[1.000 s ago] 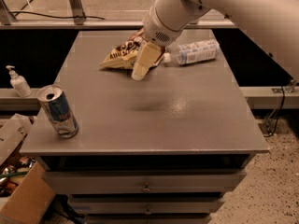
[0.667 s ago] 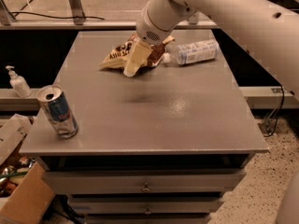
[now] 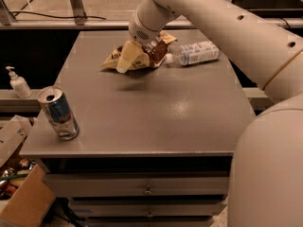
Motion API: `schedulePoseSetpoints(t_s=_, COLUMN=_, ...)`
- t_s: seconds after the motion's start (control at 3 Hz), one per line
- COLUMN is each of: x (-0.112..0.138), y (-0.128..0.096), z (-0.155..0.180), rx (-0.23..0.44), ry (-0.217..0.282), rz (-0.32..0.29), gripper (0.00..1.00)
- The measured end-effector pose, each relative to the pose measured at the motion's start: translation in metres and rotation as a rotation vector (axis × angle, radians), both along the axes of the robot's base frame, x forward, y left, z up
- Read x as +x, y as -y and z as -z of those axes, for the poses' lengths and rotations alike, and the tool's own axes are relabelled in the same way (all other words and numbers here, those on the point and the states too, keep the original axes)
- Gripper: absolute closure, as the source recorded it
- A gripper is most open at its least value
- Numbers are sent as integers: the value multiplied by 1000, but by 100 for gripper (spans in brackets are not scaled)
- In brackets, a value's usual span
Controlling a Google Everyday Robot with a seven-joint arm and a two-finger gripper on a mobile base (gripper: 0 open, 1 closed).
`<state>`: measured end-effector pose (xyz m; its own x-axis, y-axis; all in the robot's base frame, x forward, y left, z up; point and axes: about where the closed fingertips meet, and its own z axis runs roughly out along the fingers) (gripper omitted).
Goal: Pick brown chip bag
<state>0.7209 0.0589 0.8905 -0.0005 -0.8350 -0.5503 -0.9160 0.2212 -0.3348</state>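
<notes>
Half the job at most looked done, judging by how things lay. The robot's cream-coloured arm reached across to the far side of the grey cabinet-top surface (image 3: 161, 112). Its gripper (image 3: 128, 60) was still coming down towards the brown chip bag (image 3: 156, 52), a crinkled snack packet in dark brown and pale cream-yellow. The gripper covered the middle of the bag but was still short of touching it. From this angle it could not be told whether the jaws were spread or closing, but they were not yet clamped on the foil.

The bag appeared to rest on the surface near the far edge, not raised clear of it. Its pale corner poked out to the left of the gripper and its brown end to the right. Just beside that brown end lay a clear plastic bottle with a white label (image 3: 196, 53), on its side and close enough to be nudged.

So the approach was still under way. A confirmed grip and the lift away from the surface were left, as far as could be judged.

Well apart, near the front left corner, stood an opened blue-and-silver drink can (image 3: 57, 112), out of the way of the work.
</notes>
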Motion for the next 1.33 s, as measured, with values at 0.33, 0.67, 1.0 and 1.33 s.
schedulePoseSetpoints(t_s=0.33, x=16, y=-11, z=17, rx=-30, ry=-4, rz=5, gripper=0)
schedulePoseSetpoints(t_s=0.67, x=25, y=-5, z=31, rx=-72, ry=1, rz=15, gripper=17)
schedulePoseSetpoints(t_s=1.0, x=28, y=4, z=35, rx=-93, ry=6, rz=25, gripper=41)
schedulePoseSetpoints(t_s=1.33, x=21, y=6, z=26, rx=-95, ry=14, rz=13, gripper=64)
